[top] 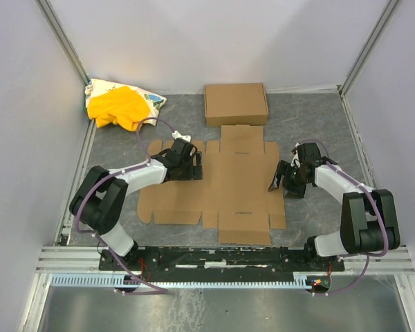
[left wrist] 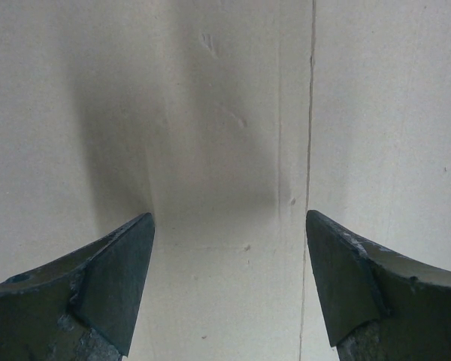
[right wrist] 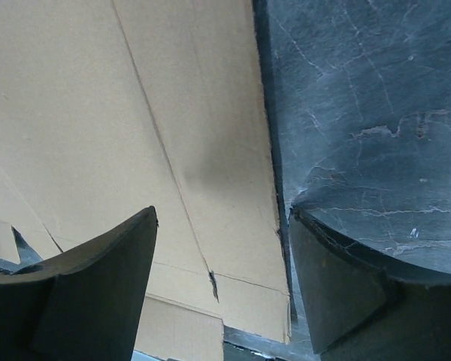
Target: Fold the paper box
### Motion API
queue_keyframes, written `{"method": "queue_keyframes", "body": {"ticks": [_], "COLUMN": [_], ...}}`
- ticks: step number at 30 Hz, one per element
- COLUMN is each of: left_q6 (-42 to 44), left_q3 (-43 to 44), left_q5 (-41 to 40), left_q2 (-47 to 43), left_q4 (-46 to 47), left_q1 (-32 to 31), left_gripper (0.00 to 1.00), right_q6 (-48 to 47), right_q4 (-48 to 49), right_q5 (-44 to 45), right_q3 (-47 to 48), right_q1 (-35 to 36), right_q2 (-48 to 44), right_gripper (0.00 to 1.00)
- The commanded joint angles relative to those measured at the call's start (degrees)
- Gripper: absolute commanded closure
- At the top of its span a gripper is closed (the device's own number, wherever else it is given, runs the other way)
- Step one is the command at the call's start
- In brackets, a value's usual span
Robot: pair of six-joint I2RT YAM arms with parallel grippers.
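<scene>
Grey bench (top: 318,124) carried the paper box (top: 232,190), flat and unfolded, centrally. Its left panel lay under the spread left claw (top: 185,162); the right claw (top: 279,181) gaped astride its right edge. Folding seemed unstarted; the next move called for lifting a side panel.

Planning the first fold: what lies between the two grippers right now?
In the top view, the flat paper box spans the stretch between the left gripper and the right gripper.

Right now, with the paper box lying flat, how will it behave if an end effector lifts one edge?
The paper box is a thin creased sheet, so it will probably hinge at a crease rather than lift whole. It looks light and lies loose on the table, so a push likely slides it.
</scene>
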Motion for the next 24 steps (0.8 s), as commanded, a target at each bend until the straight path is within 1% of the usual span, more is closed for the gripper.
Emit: {"method": "queue_keyframes", "body": {"ticks": [1,6,10,19,24], "left_q6": [-1.74,-1.76,-1.70,-1.49,-1.18], "left_q3": [1.44,2.46,2.65,3.20,3.58], "left_q5": [0.16,0.03,0.03,0.10,0.12], "left_q2": [3.24,4.94,5.37,5.62,5.83], "left_q4": [-0.36,-1.25,-1.50,-1.89,-2.22], "left_q1": [-0.97,-1.54,-1.87,-3.01,-3.57], "left_gripper": [0.12,0.11,0.11,0.11,0.11], "right_q6": [-0.88,-1.00,0.69,2.78,3.77], "right_q4": [2.75,3.31,2.71,-2.00,-1.60], "right_q5": [-0.40,-1.19,-0.64,2.02,2.53], "right_q3": [-0.91,-0.90,-0.03,5.36,6.86], "right_q1": [1.18,4.52,6.25,9.96,11.39], "right_q2": [0.64,0.63,-2.01,-8.41,-7.63], "right_gripper": [0.22,0.25,0.27,0.30,0.31]}}
